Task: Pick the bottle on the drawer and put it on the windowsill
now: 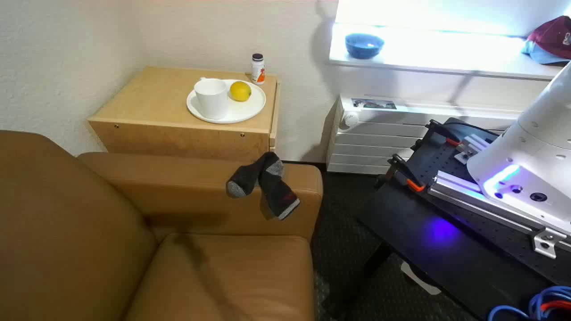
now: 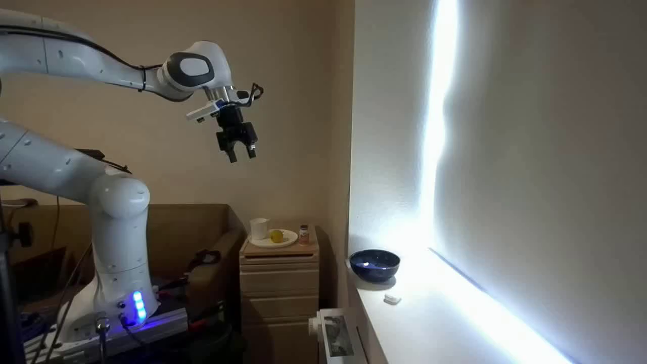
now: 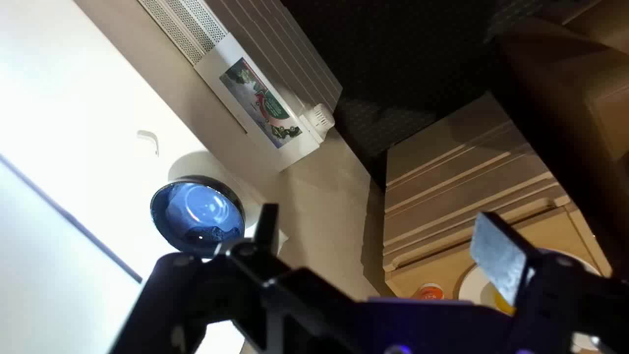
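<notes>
The small bottle (image 1: 258, 70) has a dark cap, a white upper part and an orange-red lower label. It stands upright on the tan wooden drawer cabinet (image 1: 151, 98), beside a plate; it also shows on the cabinet (image 2: 279, 283) in an exterior view (image 2: 304, 236). In the wrist view only its lower part (image 3: 430, 292) shows; the gripper body hides the rest. The white windowsill (image 1: 428, 51) is brightly lit and also shows in an exterior view (image 2: 419, 318). My gripper (image 2: 242, 155) is open and empty, high above the cabinet's level and apart from the bottle.
A white plate (image 1: 196, 108) with a white mug (image 1: 213, 100) and a yellow ball (image 1: 240, 91) is on the cabinet. A blue bowl (image 2: 374, 267) and small white object (image 2: 392, 299) sit on the windowsill. A radiator (image 1: 379, 133) is below; a sofa (image 1: 214, 267) stands before the cabinet.
</notes>
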Available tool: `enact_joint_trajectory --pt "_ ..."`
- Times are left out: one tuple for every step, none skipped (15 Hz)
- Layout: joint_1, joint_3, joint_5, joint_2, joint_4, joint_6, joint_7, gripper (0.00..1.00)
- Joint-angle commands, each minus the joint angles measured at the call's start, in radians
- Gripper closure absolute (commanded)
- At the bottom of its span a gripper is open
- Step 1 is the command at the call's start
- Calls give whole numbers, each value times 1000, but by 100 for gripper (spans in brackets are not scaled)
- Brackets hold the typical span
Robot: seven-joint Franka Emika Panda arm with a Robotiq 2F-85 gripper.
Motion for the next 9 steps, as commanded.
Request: enact_joint_trajectory --pt "11 -6 -7 0 2 -4 7 0" --pt "52 -3 66 87 25 34 48 0" --pt "69 10 109 135 37 59 81 0" --pt "92 21 150 176 52 77 93 0" --pt "112 29 179 230 73 88 97 0" --pt "134 34 218 288 113 79 103 0" --pt "157 29 252 321 141 89 89 0" --pt "163 36 269 335 180 62 83 0" --pt "157 41 264 308 205 42 75 0"
